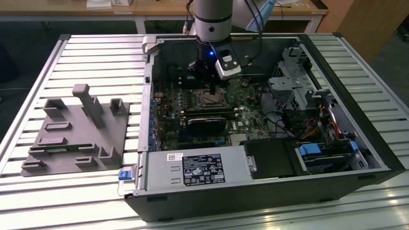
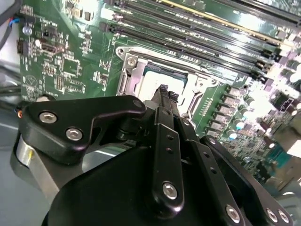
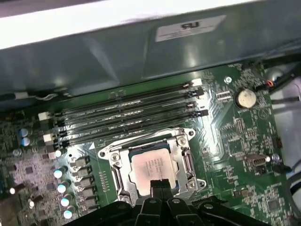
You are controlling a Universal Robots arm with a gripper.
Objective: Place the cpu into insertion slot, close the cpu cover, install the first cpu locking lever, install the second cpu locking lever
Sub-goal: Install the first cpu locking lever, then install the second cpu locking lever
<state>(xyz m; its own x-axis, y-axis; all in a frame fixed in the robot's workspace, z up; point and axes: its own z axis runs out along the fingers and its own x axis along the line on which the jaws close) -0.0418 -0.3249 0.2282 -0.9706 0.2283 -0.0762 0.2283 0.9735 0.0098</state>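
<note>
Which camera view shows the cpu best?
The first wrist view: the cpu lies in its socket with the metal top almost fully visible. In the second wrist view the gripper hides most of the cpu. In the exterior view the socket area looks tiny.

The exterior view looks down steeply from high and well back on the open computer case, arm entering at twelve o'clock. Both wrist views sit close above the motherboard, facing down from opposing sides, sharing the insertion slot.
</note>
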